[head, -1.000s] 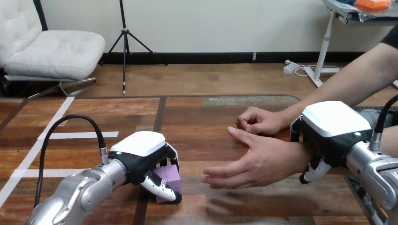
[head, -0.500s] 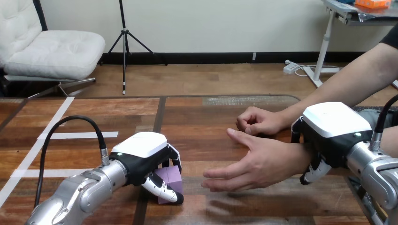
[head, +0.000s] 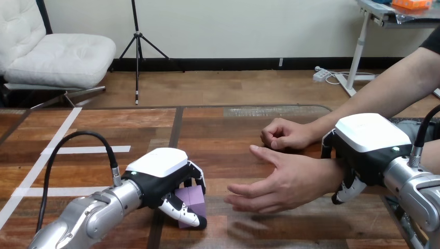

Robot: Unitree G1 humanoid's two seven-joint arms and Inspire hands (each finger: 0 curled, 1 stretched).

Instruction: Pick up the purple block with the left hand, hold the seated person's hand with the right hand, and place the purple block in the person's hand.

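The purple block [head: 192,201] is at the table's near middle, inside my left hand [head: 160,176], whose fingers and thumb are curled round it. It looks slightly tilted, close to the wood. To its right the person's hand [head: 280,181] is stretched out, thumb up, a little above the table. My right hand [head: 366,145] is at that arm's wrist, with fingers curled round the wrist from above and below. The person's other hand [head: 284,133] rests as a loose fist on the table behind.
White tape strips [head: 85,149] mark the wooden table [head: 218,129] at the left. A black cable [head: 78,145] loops up from my left forearm. There is bare wood between the block and the person's open hand.
My left hand has moved a little to the right with the purple block, which now looks tilted. The person's hands and my right hand stay where they were.
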